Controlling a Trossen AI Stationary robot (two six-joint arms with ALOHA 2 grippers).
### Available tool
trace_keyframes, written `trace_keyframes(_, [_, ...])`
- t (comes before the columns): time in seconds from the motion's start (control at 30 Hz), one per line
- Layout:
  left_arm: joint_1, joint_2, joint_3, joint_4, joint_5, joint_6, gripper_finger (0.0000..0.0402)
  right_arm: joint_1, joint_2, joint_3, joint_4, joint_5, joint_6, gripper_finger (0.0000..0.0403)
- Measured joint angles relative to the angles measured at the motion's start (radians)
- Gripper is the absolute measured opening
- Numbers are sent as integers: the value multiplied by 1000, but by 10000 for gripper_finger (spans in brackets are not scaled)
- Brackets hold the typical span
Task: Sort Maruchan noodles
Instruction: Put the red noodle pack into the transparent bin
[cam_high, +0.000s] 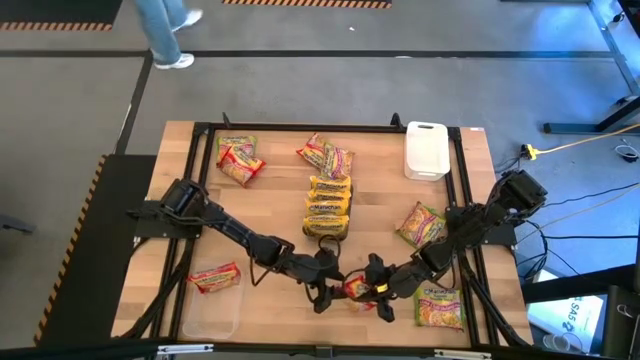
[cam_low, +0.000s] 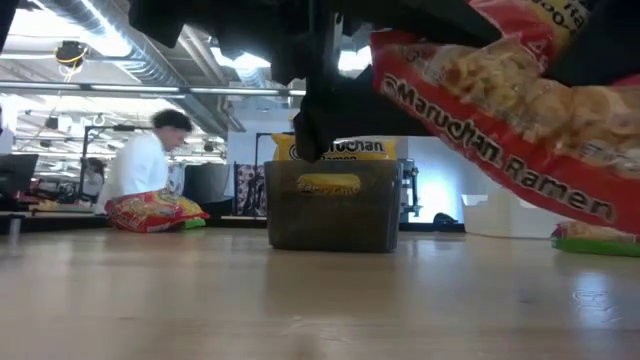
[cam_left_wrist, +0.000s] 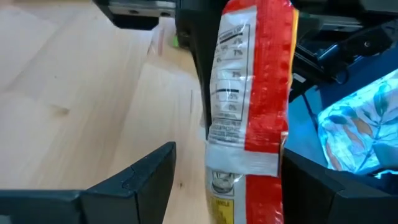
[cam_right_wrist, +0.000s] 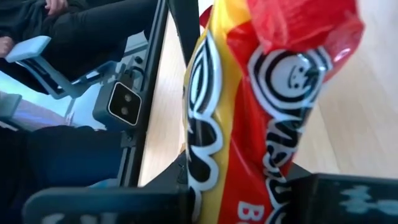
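A red Maruchan packet (cam_high: 358, 288) hangs in the air near the table's near edge, between both grippers. In the low view the red packet (cam_low: 500, 120) is tilted and clear of the table. My right gripper (cam_high: 380, 297) is shut on it. My left gripper (cam_high: 325, 285) is open, with its fingers on either side of the red packet (cam_left_wrist: 249, 106). Yellow packets (cam_high: 327, 205) stand in a dark tray (cam_low: 335, 215) at mid-table. Another red packet (cam_high: 215, 276) lies by the clear tray (cam_high: 208, 318). My right gripper (cam_right_wrist: 249, 199) pinches the red packet's printed end (cam_right_wrist: 249, 162) between its two fingers, and the packet is lifted clear of the table. My left gripper (cam_left_wrist: 227, 171) has one finger (cam_left_wrist: 143, 180) apart from the packet. Whether the other finger (cam_left_wrist: 311, 186) touches the packet's edge (cam_left_wrist: 280, 149), I cannot tell.
Red and green packets (cam_high: 238, 158) lie at the far left, and more packets (cam_high: 325, 155) lie behind the dark tray. Green-pink packets lie at the right (cam_high: 420, 225) and near right (cam_high: 440, 306). A white tray (cam_high: 426, 150) sits far right. People show beyond the table.
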Motion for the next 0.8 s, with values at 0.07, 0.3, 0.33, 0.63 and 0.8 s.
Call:
trace_keyframes(0.07, [2,0,0,2,17,1,239,-6,0,11,-4,9,-19,62])
trace_keyframes(0.3, [-8,0,0,-1,9,20,204,-16,-1,29,23,70,-42,63])
trace_keyframes(0.33, [-8,0,0,-2,9,20,192,-16,-1,29,18,83,-38,63])
trace_keyframes(0.63, [-12,1,0,-6,21,50,129,-15,-29,27,-30,-5,-31,134])
trace_keyframes(0.8, [-17,1,0,-13,18,50,128,-12,-149,27,-267,-130,20,178])
